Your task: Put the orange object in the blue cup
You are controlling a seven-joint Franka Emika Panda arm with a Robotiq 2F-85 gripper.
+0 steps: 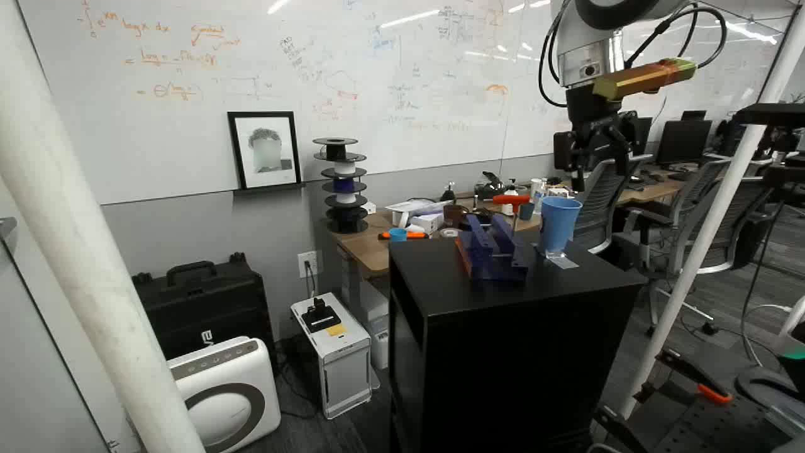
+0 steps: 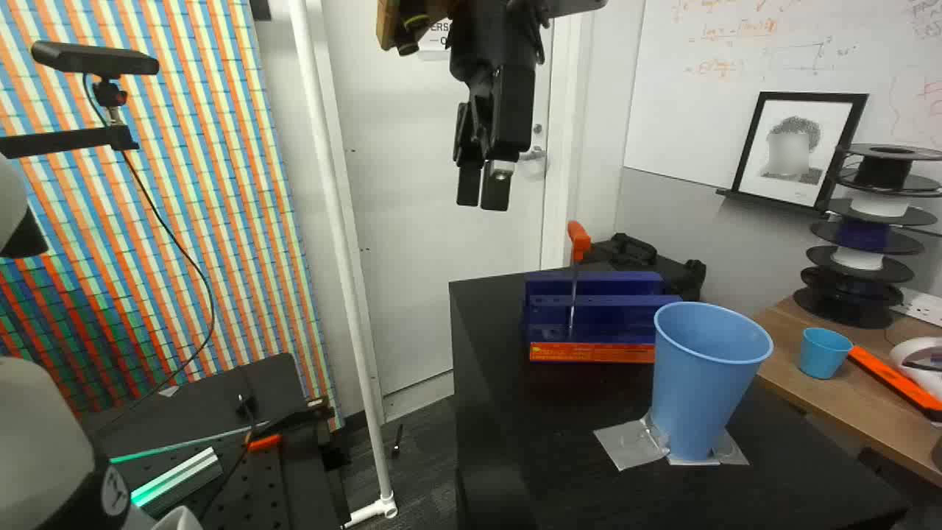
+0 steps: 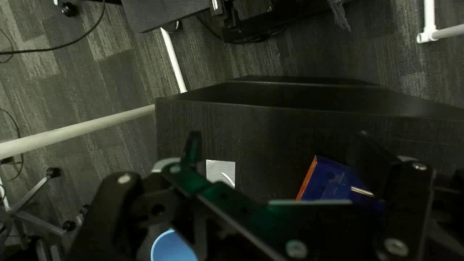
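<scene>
Black cabinet (image 1: 534, 352) at the bottom of the stack; I had the gripper (image 3: 279, 137) hanging well above its top. Fingers (image 3: 193, 150) were spread wide in the wrist view — holding only air, touching nothing. Dark-blue rack (image 1: 490, 267) sat on the cabinet, blue cup (image 2: 695, 397) upright just beside it. Orange T-handle tool (image 1: 511, 200) was standing in the rack — shaft down.

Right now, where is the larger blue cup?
In an exterior view, the larger blue cup stands right of centre on the black cabinet, nearer the camera than the dark-blue rack.
</scene>
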